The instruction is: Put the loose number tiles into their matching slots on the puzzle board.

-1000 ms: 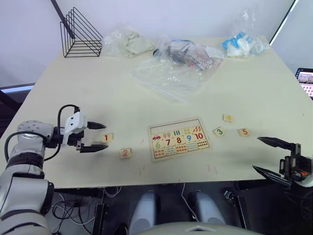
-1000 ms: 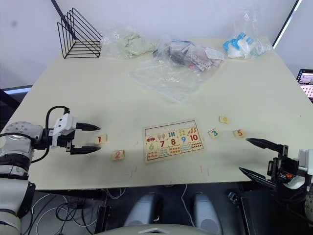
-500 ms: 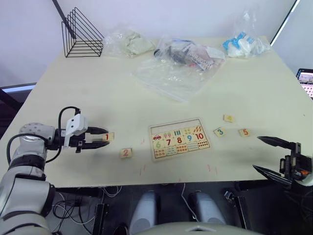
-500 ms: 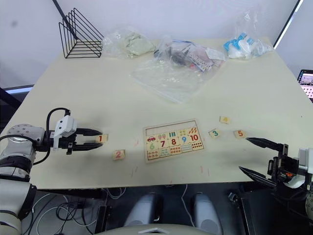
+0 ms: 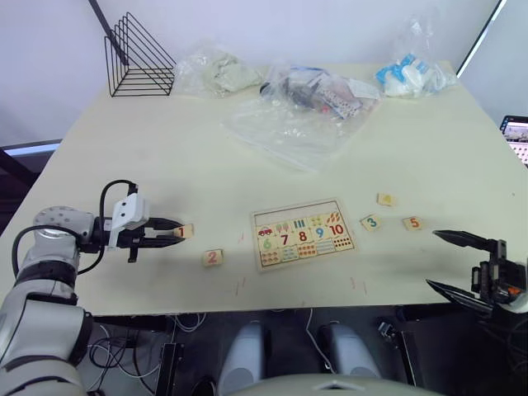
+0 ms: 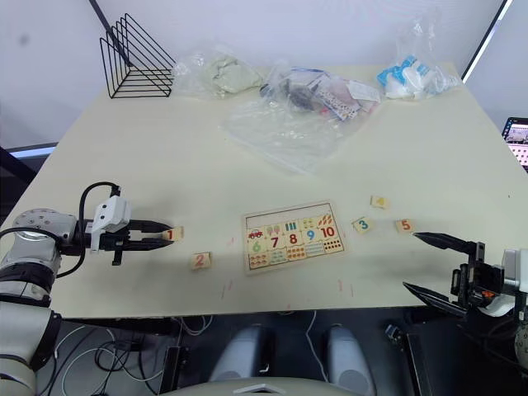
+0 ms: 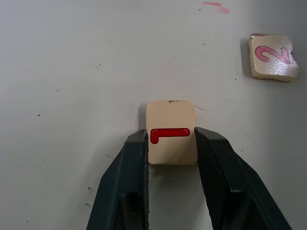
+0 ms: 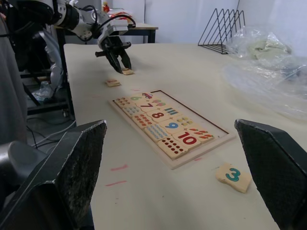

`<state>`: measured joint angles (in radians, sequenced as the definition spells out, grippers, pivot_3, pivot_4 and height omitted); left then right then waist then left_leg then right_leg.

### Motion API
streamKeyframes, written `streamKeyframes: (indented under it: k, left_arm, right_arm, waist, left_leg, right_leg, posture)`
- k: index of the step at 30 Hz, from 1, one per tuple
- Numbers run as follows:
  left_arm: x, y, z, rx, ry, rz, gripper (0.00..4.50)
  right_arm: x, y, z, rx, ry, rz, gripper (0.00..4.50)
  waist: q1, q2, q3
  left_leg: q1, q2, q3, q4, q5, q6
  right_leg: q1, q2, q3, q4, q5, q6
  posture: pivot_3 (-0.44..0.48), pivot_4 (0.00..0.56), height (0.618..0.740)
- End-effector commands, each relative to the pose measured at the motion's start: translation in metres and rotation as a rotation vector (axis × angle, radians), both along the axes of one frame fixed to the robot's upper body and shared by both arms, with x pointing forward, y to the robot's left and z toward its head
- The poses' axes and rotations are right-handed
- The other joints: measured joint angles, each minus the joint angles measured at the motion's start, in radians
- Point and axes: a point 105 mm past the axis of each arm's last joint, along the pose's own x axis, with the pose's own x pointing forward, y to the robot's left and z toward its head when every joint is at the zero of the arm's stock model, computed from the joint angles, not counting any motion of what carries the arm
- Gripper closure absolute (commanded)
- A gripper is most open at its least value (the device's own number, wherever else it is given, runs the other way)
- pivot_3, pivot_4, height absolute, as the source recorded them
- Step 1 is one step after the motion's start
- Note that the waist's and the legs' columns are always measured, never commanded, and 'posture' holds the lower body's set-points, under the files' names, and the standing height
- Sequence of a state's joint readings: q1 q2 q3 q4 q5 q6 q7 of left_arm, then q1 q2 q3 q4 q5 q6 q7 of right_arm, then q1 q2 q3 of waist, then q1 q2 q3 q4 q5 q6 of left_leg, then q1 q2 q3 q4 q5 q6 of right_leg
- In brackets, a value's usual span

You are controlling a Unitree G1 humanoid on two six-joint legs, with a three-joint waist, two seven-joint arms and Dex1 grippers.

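The 1 tile [image 7: 171,132] is pinched on the surface [image 5: 206,165] by the left pincer [image 7: 170,143]; the right pincer [image 5: 450,262] is spread.

left gripper [image 7: 170,143] closed in from wide open a second ago, fingers [image 7: 129,163] now pressed against both sides of the red 1 tile [image 7: 171,132], tile unmoved on table
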<state>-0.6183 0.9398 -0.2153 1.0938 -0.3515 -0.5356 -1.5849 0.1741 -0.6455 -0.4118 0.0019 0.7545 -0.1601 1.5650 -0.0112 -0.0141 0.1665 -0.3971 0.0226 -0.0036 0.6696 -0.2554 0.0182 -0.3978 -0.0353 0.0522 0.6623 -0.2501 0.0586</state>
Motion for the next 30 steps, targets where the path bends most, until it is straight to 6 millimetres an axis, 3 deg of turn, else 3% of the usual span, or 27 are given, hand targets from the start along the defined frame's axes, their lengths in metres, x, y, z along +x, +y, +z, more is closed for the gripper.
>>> streamKeyframes:
  k: [1, 6, 10, 15, 25, 30]
  left_arm:
    - [-0.007, 0.006, -0.002, 0.034, 0.036, -0.019, 3.57]
    - [-0.004, 0.005, 0.008, 0.028, 0.017, -0.017, 3.57]
    - [0.002, -0.006, 0.033, -0.021, -0.035, -0.048, 3.57]
    - [-0.007, -0.022, 0.059, -0.052, -0.025, -0.114, 3.57]
    - [-0.007, -0.054, 0.081, -0.049, -0.016, -0.104, 3.57]
    - [-0.004, -0.084, 0.086, -0.051, -0.030, -0.115, 3.57]
  right_arm:
    - [0.000, -0.005, 0.009, -0.010, -0.035, -0.004, 0.00]
    - [0.000, -0.002, 0.009, -0.005, -0.040, -0.001, 0.00]
    - [0.000, 0.001, 0.008, 0.003, -0.044, -0.003, 0.00]
    - [0.001, 0.007, 0.010, 0.021, -0.046, -0.020, 0.00]
    - [0.002, 0.014, 0.011, 0.029, -0.061, -0.073, 0.00]
    - [-0.005, 0.017, 0.007, 0.039, -0.051, -0.100, 0.00]
  waist:
    - [0.000, 0.000, 0.000]
    - [-0.001, 0.000, 0.000]
    - [0.000, 0.000, 0.000]
    - [-0.002, 0.000, 0.001]
    - [0.001, 0.000, 0.001]
    - [0.001, 0.000, 0.001]
  left_leg:
    - [0.000, 0.000, 0.000, 0.000, 0.000, 0.000]
    - [0.000, 0.000, 0.000, 0.000, 0.000, 0.000]
    - [0.000, 0.000, 0.000, 0.000, 0.000, 0.000]
    - [-0.001, 0.001, -0.001, 0.000, 0.000, 0.000]
    - [-0.001, 0.001, 0.000, 0.000, 0.000, 0.000]
    - [-0.001, 0.001, 0.000, 0.000, 0.000, 0.000]
  right_leg:
    - [0.000, 0.000, 0.000, 0.000, 0.000, 0.000]
    - [0.000, 0.000, 0.000, 0.000, 0.000, 0.000]
    - [0.000, 0.000, 0.000, 0.000, 0.000, 0.000]
    - [0.000, 0.000, 0.000, 0.000, 0.000, 0.000]
    - [0.000, 0.000, 0.000, 0.000, 0.000, 0.000]
    - [0.000, 0.001, 0.000, 0.000, 0.000, 0.000]
  posture:
    - [0.000, 0.150, 0.740]
    - [0.000, 0.150, 0.740]
    - [0.000, 0.150, 0.740]
    - [0.000, 0.150, 0.740]
    - [0.000, 0.150, 0.740]
    - [0.000, 0.150, 0.740]
